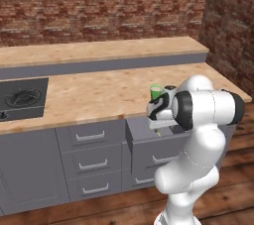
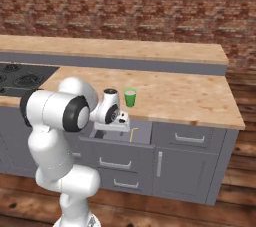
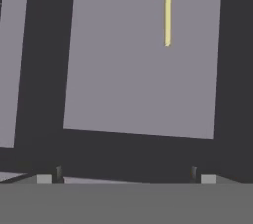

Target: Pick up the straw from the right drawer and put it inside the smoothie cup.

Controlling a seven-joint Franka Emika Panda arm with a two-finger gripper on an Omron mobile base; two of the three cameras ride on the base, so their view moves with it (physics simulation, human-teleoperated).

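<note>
The straw [image 3: 168,8] is seen lying flat on the grey floor of the open right drawer [image 2: 142,133], toward the drawer's right side in the right base view, where it [image 2: 131,135] shows as a thin yellowish line. Its long axis is set front to back in the drawer, roughly square to the drawer front; in the hand view it runs straight up the picture and is cut off by the top edge, its near end free on the bare floor. Nothing is laid on it or against it, and the drawer walls are kept apart from it.

The gripper [image 3: 126,173] is held above the drawer with its jaws spread wide and nothing between them; the straw is not touched. The wrist and hand are placed over the left part of the drawer opening.

The cup [image 2: 130,97] is stood upright on the wooden surface [image 2: 190,96], just behind the drawer and close to the surface's front edge. A black hob [image 1: 20,97] is set into the surface well to the left. Closed drawers [image 1: 92,162] are stacked left of the open one.
</note>
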